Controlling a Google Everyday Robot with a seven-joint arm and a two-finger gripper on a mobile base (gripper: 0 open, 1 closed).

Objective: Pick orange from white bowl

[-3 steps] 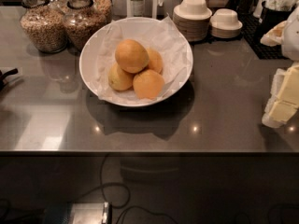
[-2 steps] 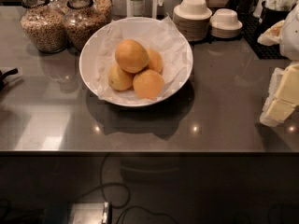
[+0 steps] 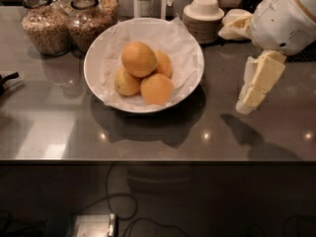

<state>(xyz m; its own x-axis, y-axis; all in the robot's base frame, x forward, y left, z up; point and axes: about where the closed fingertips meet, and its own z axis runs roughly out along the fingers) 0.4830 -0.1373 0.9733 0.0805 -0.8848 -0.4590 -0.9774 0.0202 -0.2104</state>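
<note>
The orange (image 3: 139, 59) is the largest, golden-orange fruit and lies on top of the pile in the white bowl (image 3: 95, 78), which is lined with crinkled white paper. A paler yellowish fruit (image 3: 126, 82) and a smaller, deeper-orange fruit (image 3: 156, 89) lie under it, and another fruit (image 3: 165, 63) is behind. My gripper (image 3: 246, 104) hangs pointing down over the counter to the right of the bowl, clear of its rim and holding nothing. The white arm body (image 3: 284, 19) is above it at the upper right.
Two glass jars of grain (image 3: 45, 26) (image 3: 88, 23) stand behind the bowl at the left. Stacked cream bowls (image 3: 203, 15) and a bottle (image 3: 144, 1) are at the back. A dark object (image 3: 6, 80) lies at the left edge. The counter's front edge (image 3: 158, 160) runs across.
My gripper has moved left toward the bowl, and more of the arm has come into view at the upper right. The bowl and fruit have not moved.
</note>
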